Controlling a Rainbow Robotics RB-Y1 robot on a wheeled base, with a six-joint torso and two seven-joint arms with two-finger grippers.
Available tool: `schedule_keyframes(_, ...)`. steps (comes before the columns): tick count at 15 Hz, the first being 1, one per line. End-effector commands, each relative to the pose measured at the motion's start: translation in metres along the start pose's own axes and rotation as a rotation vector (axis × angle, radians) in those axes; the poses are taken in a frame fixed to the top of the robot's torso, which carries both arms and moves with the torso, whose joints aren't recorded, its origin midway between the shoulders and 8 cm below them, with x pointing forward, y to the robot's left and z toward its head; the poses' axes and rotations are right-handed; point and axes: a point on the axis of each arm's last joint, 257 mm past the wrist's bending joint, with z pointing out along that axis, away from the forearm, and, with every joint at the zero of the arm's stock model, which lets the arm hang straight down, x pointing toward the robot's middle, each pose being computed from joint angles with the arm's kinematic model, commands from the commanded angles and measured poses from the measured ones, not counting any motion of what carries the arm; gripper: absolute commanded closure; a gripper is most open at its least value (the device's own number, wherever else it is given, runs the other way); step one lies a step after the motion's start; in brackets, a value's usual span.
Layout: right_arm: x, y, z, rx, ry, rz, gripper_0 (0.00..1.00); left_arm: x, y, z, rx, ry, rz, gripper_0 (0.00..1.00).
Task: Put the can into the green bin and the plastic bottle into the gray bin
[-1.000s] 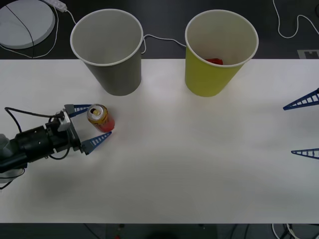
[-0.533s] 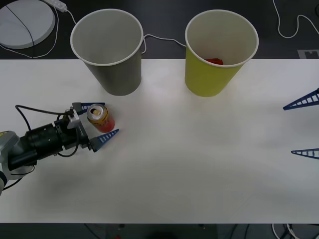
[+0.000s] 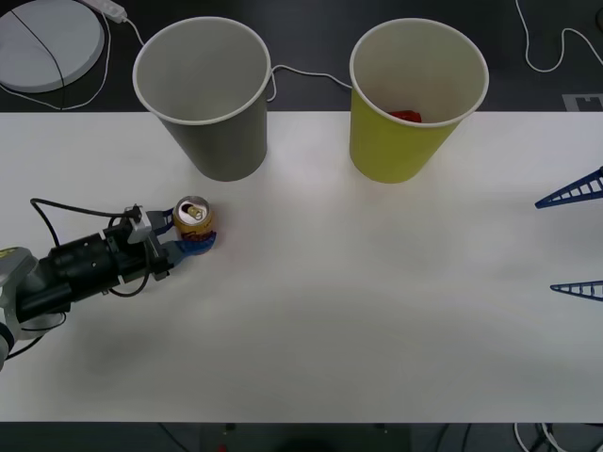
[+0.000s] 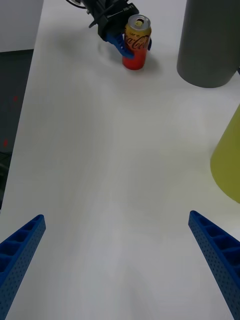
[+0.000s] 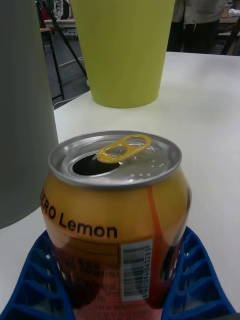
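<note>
1. One thing first: your left gripper (image 3: 188, 237) has its blue fingers pinched in on the can (image 3: 195, 223) from both sides. From the left wrist camera the ribbed pads (image 5: 192, 280) hug the lower red part, so I'd call the grip made. The can stands upright on the white table (image 3: 377, 311), left side, just in front of the gray bin (image 3: 203, 94).

2. You're holding it low, and the can is open at the tab, so it'll probably want to tip. Lift straight up and don't twist the wrist.

3. Get the can's bottom above the rims before you go sideways. Both bins are way taller than the can and they're just paper cups, so a bump would likely shove one over.

4. Skip the gray one even though it's closest. The can goes to the green bin (image 3: 415, 99), which sits to the right, well apart from the can.

5. Something red already sits inside the green bin; can't tell what. Centre over the opening, come down a bit, then let go.

6. Your right gripper (image 3: 577, 240) is parked at the right edge with its fingers spread wide and nothing in them. Leave it there.
</note>
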Motion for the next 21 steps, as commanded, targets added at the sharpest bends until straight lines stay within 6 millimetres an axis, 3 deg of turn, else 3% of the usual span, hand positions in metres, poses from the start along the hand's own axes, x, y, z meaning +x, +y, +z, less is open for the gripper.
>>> schedule_keyframes(1,0.000,0.000,0.000,0.000,0.000,0.000,0.00,0.001,0.000,0.000,0.000,0.002,0.000,1.00)
schedule_keyframes(8,0.000,0.000,0.000,0.000,0.000,0.000,0.00,-0.003,0.009,-0.016,0.043,0.044,-0.004,0.99)
schedule_keyframes(15,0.000,0.000,0.000,0.000,0.000,0.000,0.00,-0.042,0.021,-0.064,0.164,0.193,-0.057,0.99)
schedule_keyframes(21,0.000,0.000,0.000,0.000,0.000,0.000,0.00,-0.088,0.025,-0.104,0.202,0.406,-0.036,0.99)
